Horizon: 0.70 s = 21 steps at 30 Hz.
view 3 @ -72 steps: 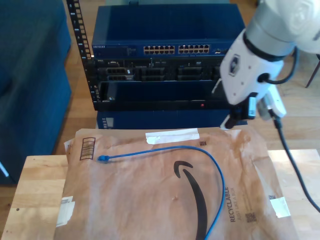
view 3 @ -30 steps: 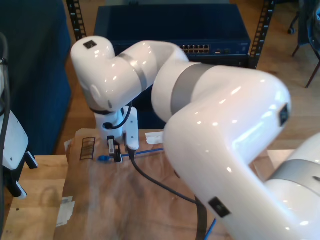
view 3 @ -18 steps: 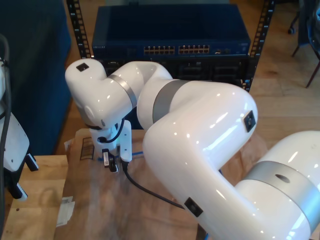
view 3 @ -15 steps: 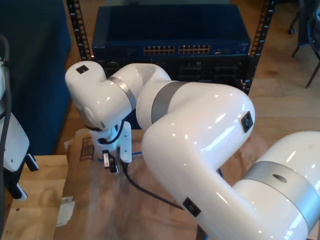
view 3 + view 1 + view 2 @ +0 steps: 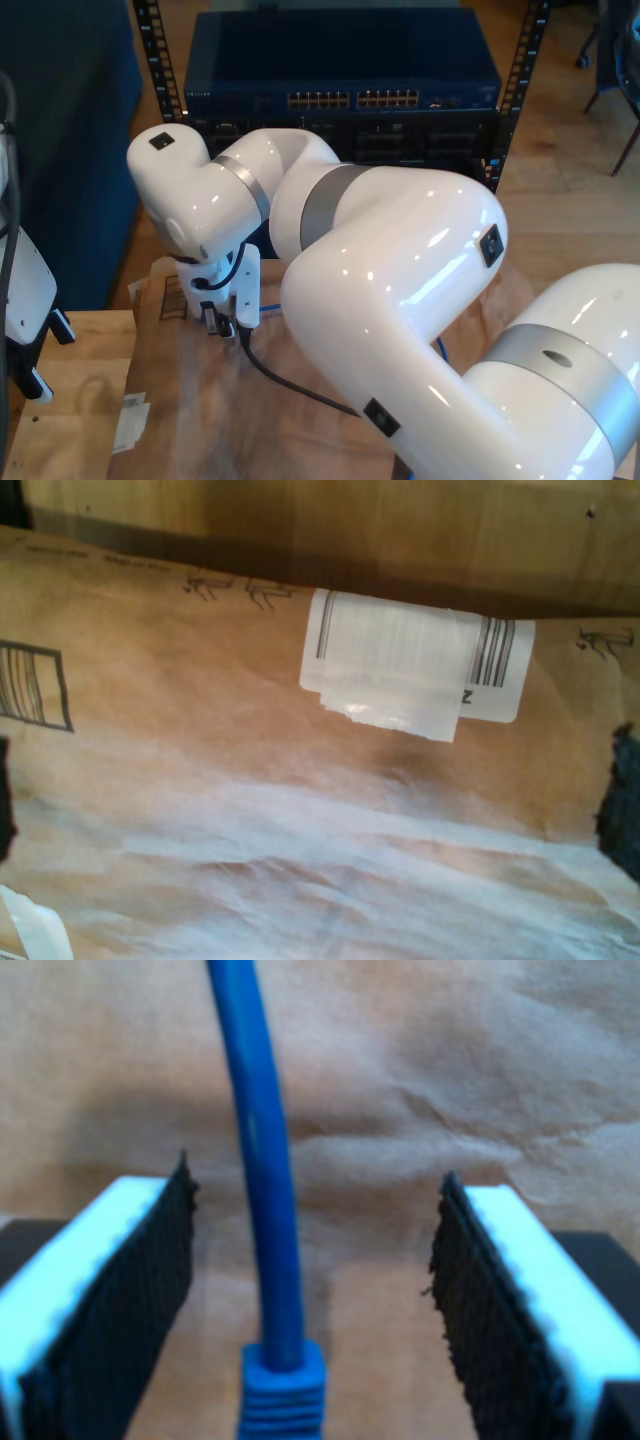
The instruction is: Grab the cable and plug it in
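Where pads (image 5: 120,1290) flank cable (image 5: 262,1160): side gaps.

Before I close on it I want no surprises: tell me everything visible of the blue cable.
The cable is thin, round and bright blue with a smooth jacket, ending in a ribbed blue boot. It lies on the crinkled brown paper mailer, running between the open pads of my second gripper, nearer one pad, touching neither.
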Motion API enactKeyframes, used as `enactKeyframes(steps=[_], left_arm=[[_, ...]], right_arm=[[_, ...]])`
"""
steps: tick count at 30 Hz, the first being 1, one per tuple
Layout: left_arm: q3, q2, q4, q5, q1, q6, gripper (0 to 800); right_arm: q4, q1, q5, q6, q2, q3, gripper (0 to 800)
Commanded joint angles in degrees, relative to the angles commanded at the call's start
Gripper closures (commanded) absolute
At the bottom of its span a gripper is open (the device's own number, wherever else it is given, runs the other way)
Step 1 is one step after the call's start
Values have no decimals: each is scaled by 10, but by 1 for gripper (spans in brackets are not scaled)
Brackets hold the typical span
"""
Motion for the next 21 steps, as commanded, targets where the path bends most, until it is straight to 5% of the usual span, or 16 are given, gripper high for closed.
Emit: enactKeyframes(steps=[5,11,16,21], left_arm=[[0,0,0,0,0,0,1],[0,0,0,0,0,0,1],[-3,0,0,2,0,-1,1],[-3,0,-29,4,-4,-4,1]], right_arm=[[-4,0,-5,2,1,-1,656],[-6,0,-4,-1,0,-9,781],[-5,-2,5,-4,-30,1,797],[-2,-28,32,-39,-144,69,797]])
